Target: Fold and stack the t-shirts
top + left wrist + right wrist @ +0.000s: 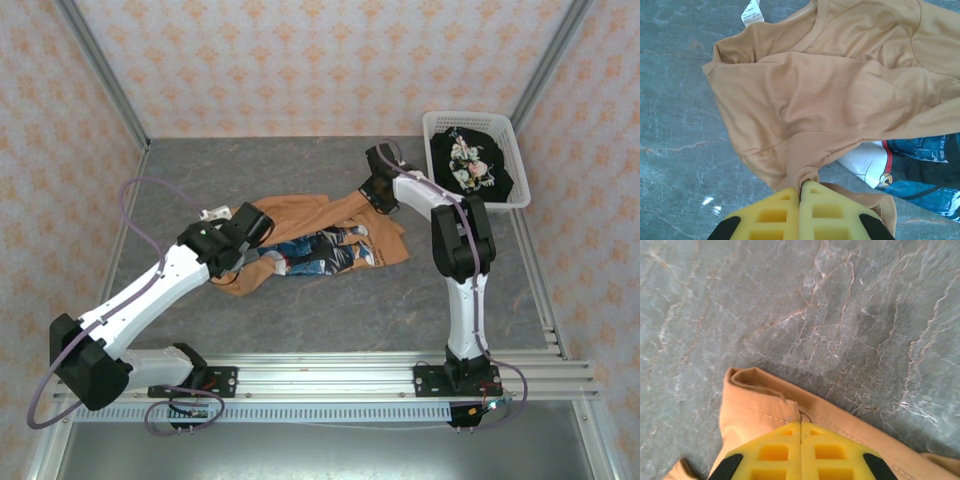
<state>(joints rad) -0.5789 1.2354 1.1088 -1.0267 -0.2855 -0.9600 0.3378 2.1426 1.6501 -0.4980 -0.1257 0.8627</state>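
Orange t-shirt [305, 213] runs lengthwise from the left gripper [801, 189] to the right gripper [800, 426]. Both are clamped shut on its cloth, one per end, so neither's nearer.

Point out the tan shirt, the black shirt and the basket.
tan shirt [840, 92]: left wrist view, plain cloth below the collar.
black shirt [471, 160]: top view, on its floral print.
basket [468, 117]: top view, on its far rim.

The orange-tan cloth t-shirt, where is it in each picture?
Top external: orange-tan cloth t-shirt, spread at the picture's centre.
Left wrist: shirt across top and middle, pinched by left gripper.
Right wrist: shirt edge at bottom, pinched by right gripper.
Shared landmark: grey marbled tabletop.
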